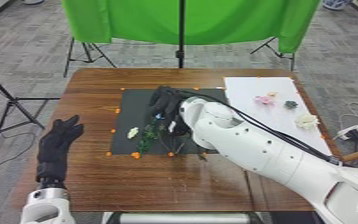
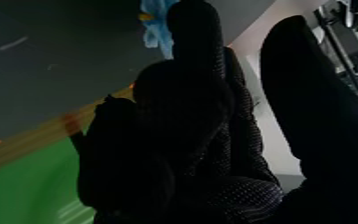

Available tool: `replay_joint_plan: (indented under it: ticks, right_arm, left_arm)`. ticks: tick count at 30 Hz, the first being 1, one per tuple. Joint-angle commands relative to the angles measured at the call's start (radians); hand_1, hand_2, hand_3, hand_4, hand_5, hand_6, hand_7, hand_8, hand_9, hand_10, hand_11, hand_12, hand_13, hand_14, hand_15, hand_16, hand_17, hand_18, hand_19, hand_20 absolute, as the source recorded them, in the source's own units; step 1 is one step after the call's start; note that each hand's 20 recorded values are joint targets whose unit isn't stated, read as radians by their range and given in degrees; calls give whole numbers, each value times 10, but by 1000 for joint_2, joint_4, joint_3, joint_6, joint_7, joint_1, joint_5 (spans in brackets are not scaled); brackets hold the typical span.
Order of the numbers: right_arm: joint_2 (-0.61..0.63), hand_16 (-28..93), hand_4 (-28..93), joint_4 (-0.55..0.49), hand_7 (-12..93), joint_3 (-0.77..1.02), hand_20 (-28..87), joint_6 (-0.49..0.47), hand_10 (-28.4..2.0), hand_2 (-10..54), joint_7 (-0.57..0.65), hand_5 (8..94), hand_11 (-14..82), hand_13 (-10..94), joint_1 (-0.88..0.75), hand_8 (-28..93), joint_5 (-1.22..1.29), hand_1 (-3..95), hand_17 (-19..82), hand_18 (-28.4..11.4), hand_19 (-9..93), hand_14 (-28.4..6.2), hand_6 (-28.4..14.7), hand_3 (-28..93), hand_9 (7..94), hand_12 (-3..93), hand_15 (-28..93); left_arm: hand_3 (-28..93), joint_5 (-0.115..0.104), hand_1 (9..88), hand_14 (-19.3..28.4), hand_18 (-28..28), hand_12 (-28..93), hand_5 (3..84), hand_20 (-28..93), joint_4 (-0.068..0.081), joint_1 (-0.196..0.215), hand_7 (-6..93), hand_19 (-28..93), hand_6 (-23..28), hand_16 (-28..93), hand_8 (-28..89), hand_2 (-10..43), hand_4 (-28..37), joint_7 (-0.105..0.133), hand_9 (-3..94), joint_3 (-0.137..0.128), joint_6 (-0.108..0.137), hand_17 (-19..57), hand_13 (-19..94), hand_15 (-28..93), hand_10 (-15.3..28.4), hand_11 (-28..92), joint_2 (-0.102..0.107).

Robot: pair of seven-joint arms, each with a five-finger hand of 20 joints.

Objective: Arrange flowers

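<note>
1. The brown wooden table (image 1: 95,175) stands before a green cloth (image 1: 122,22).
2. The dark mat (image 1: 133,107) lies left of the white sheet (image 1: 246,90) on the table.
3. The left hand (image 1: 56,142) is raised by the table's left side, open and empty.
4. The right hand (image 1: 165,102) is over the mat, loosely open, thumb well apart from the fingers; I cannot tell whether it touches the blue flower (image 2: 158,30) just beside a fingertip.
5. The green sprig (image 1: 143,145) lies on the mat near the white flower (image 1: 133,132).
6. The cream flower (image 1: 307,121), pink flower (image 1: 264,100) and small dark-green plant (image 1: 291,104) lie on the sheet.
</note>
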Motion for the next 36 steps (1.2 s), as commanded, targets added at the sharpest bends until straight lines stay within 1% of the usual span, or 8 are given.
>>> replay_joint_plan:
  ticks: [1, 8, 12, 15, 19, 23, 28, 36]
  right_arm:
    - [107, 358, -163, -204, 135, 153, 543, -52, -123, -95, 8, 581, 187, 921, -43, -99, -68, 407, 659, -108, 932, -31, 6, 640, 835, 194, 537]
    - [375, 352, -150, -529, 130, 512, 535, 115, -130, -95, 86, 630, 175, 887, -285, -90, -215, 393, 623, -122, 932, -50, 1, 634, 801, 196, 539]
    - [488, 351, -147, -605, 125, 748, 538, 138, -132, -95, 191, 636, 168, 877, -510, -86, -328, 395, 612, -123, 932, -53, -4, 634, 783, 197, 545]
    - [540, 350, -145, -592, 119, 851, 540, 87, -137, -95, 234, 636, 165, 869, -627, -84, -331, 396, 607, -123, 932, -55, -6, 632, 769, 198, 551]
    - [560, 347, -143, -549, 114, 920, 537, 57, -144, -95, 288, 629, 160, 854, -737, -80, -400, 390, 594, -129, 932, -62, -9, 626, 745, 200, 560]
    - [542, 343, -140, -482, 109, 928, 533, -22, -149, -95, 339, 617, 153, 849, -745, -78, -399, 384, 590, -131, 932, -64, -10, 624, 721, 200, 566]
    - [530, 340, -141, -380, 94, 887, 529, -119, -162, -95, 362, 570, 136, 823, -719, -73, -372, 371, 576, -138, 932, -72, -13, 623, 671, 202, 578]
    - [510, 335, -147, -290, 86, 870, 519, -154, -173, -95, 392, 539, 120, 808, -746, -69, -396, 364, 563, -145, 932, -79, -6, 623, 639, 203, 585]
  left_arm:
    - [565, 7, 193, 176, 137, 121, 474, 206, 6, 4, 115, 130, 47, 4, -56, 94, -283, -12, 447, 2, -15, -4, 302, 250, 145, 184, -4]
    - [568, 6, 191, 177, 137, 120, 474, 206, 8, 2, 115, 130, 48, 4, -56, 93, -283, -13, 447, -5, -19, -4, 302, 251, 146, 184, -8]
    - [577, 1, 187, 177, 137, 120, 474, 206, 3, 15, 115, 131, 48, 4, -56, 91, -283, -10, 447, -13, -13, -4, 303, 254, 146, 185, -7]
    - [578, 2, 186, 177, 137, 120, 475, 206, -1, 29, 114, 130, 48, 3, -56, 91, -283, -6, 448, -20, -11, -4, 302, 254, 147, 185, -7]
    - [581, 4, 186, 176, 137, 120, 474, 206, 5, 18, 115, 131, 48, 3, -56, 89, -283, -6, 449, -12, -13, -4, 303, 252, 146, 184, -11]
    - [579, 10, 190, 177, 137, 120, 475, 206, 8, 8, 114, 130, 48, 3, -56, 89, -283, -13, 448, -5, -26, -4, 302, 253, 147, 184, -9]
    - [581, 14, 191, 177, 137, 121, 475, 206, 8, 3, 115, 130, 48, 3, -56, 88, -283, -13, 447, -1, -24, -4, 302, 253, 146, 184, -12]
    - [584, 17, 194, 176, 137, 121, 474, 206, 3, 16, 115, 131, 48, 4, -56, 86, -283, -24, 447, -5, -21, -4, 301, 252, 146, 185, -19]
